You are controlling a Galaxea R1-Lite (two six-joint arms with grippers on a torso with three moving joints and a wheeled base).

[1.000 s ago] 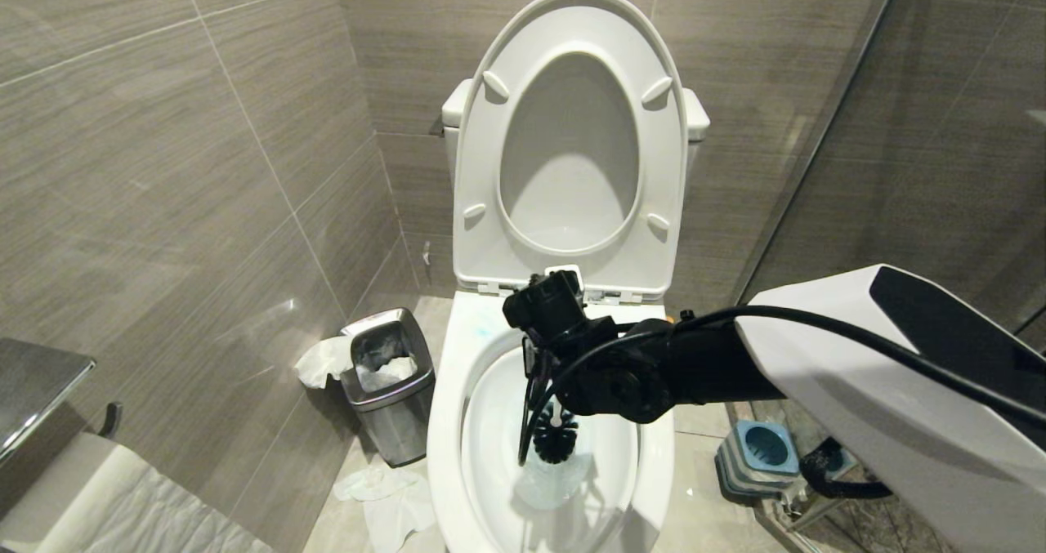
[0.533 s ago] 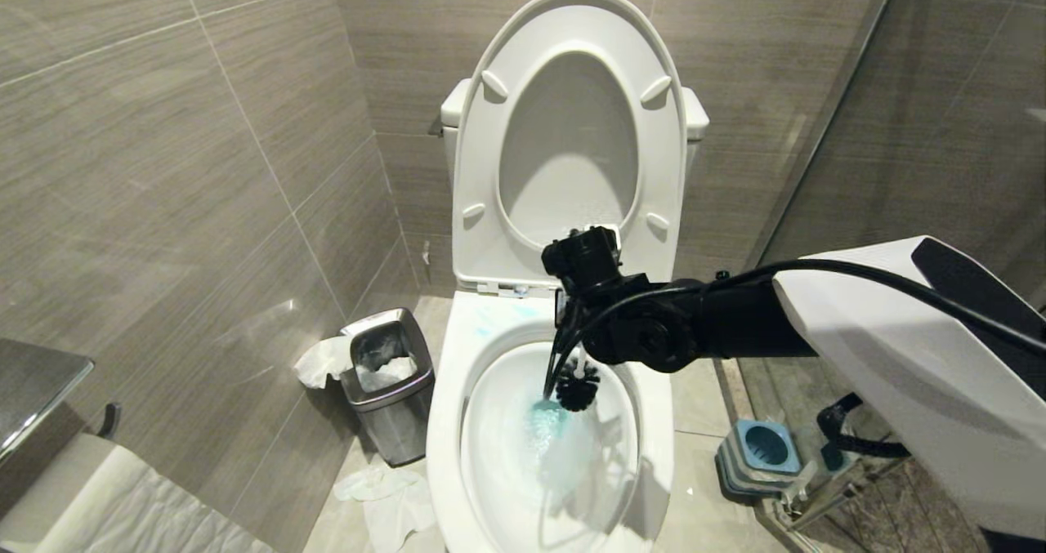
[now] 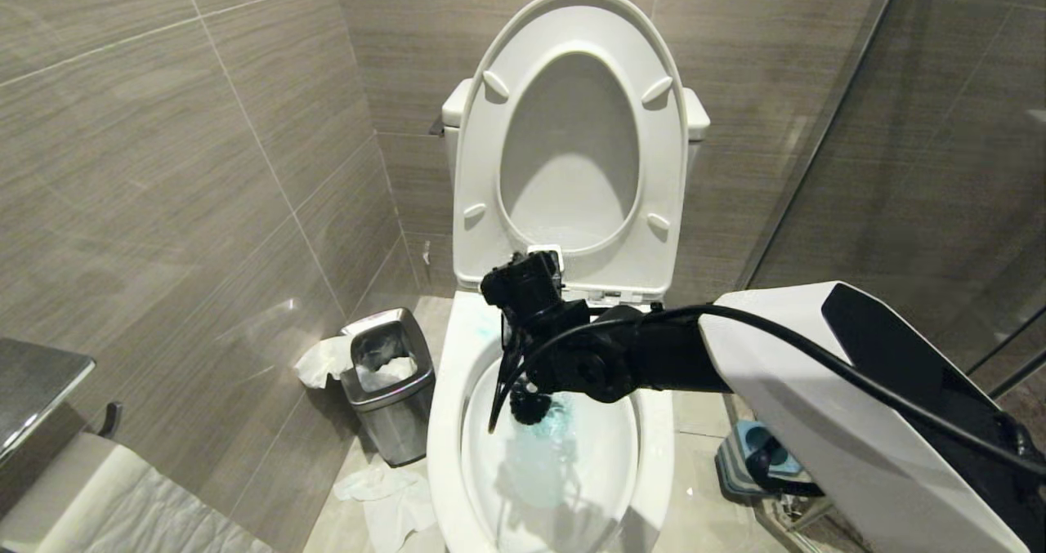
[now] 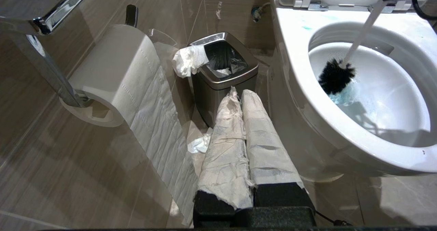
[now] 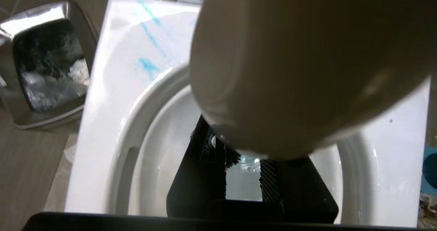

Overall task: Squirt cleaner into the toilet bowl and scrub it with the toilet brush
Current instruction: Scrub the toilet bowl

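The white toilet bowl (image 3: 445,422) stands with seat and lid raised. My right gripper (image 3: 516,355) hangs over its back left part, shut on the whitish handle of the toilet brush. The black bristle head (image 3: 529,406) presses on the inner wall at the left, just above the water. In the left wrist view the brush head (image 4: 336,76) touches teal cleaner (image 4: 344,96) in the bowl (image 4: 300,36). The handle's rounded tip (image 5: 300,70) fills the right wrist view above my right gripper (image 5: 244,156); cleaner smears (image 5: 146,65) streak the rim (image 5: 102,121). My left gripper (image 4: 240,94), paper-wrapped, is shut low beside the bowl.
A steel waste bin (image 3: 388,381) stuffed with tissue stands left of the bowl, with crumpled tissue (image 3: 384,496) on the floor. The blue-grey brush holder (image 3: 739,463) sits right of the bowl, partly behind my arm. A toilet paper roll (image 4: 112,70) hangs on the left wall.
The brush head swept from the bowl's front middle to the back right, then across to the back left. My right arm swung with it. The water now shows teal.
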